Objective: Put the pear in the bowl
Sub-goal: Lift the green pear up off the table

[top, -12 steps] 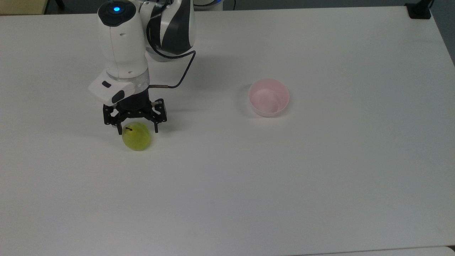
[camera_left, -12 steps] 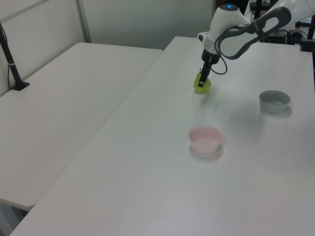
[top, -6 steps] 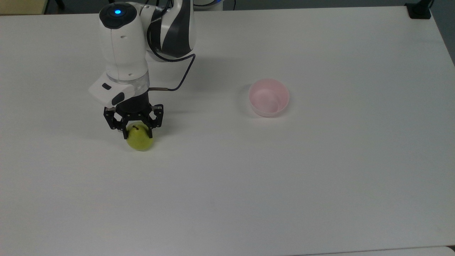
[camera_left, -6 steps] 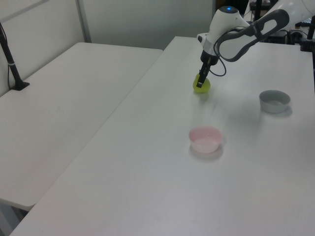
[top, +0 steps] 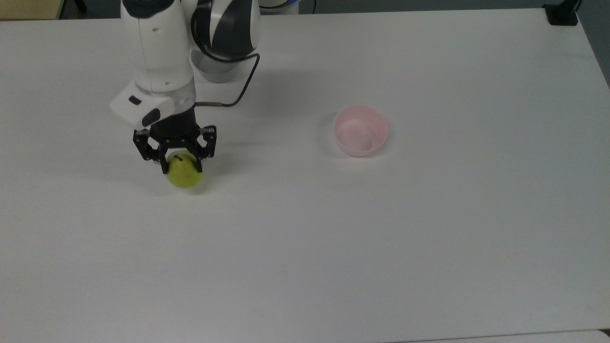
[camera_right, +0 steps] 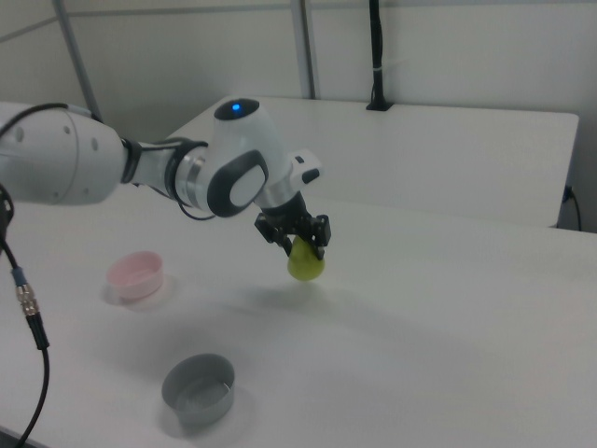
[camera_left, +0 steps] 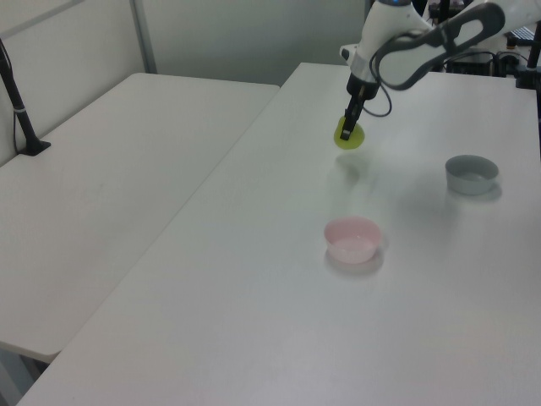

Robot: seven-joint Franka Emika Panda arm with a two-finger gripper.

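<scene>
Your hand (top: 182, 163) is clamped on the pear (top: 184, 174), its two fingers pressed against the fruit's upper flanks on either side of the short dark stem, with most of the yellow-green body hanging below the fingertips. In the left view and the right view the pear (camera_right: 306, 262) hangs clear of the desk (top: 429, 238), with a soft shadow lying apart beneath it, so you have it off the surface. The pink bowl (top: 360, 130) sits empty and upright, well apart from the pear toward the top view's right; a grey bowl (camera_left: 472, 173) stands elsewhere on the desk and is not your target. Judging from its look, the pear is light and firm, but its skin is smooth and its shape tapers toward the stem, so a grip this high could let it slide out downward if you swing fast. The fuller belly would give the fingers a surer seat. It probably will not crush under the fingers, yet a drop from height could bruise it or make it bounce out of the shallow, straight-sided bowl, which looks light enough to skid if knocked. Carry it level and steady across to the pink bowl, lower it close to the bottom, and only then part the fingers.
</scene>
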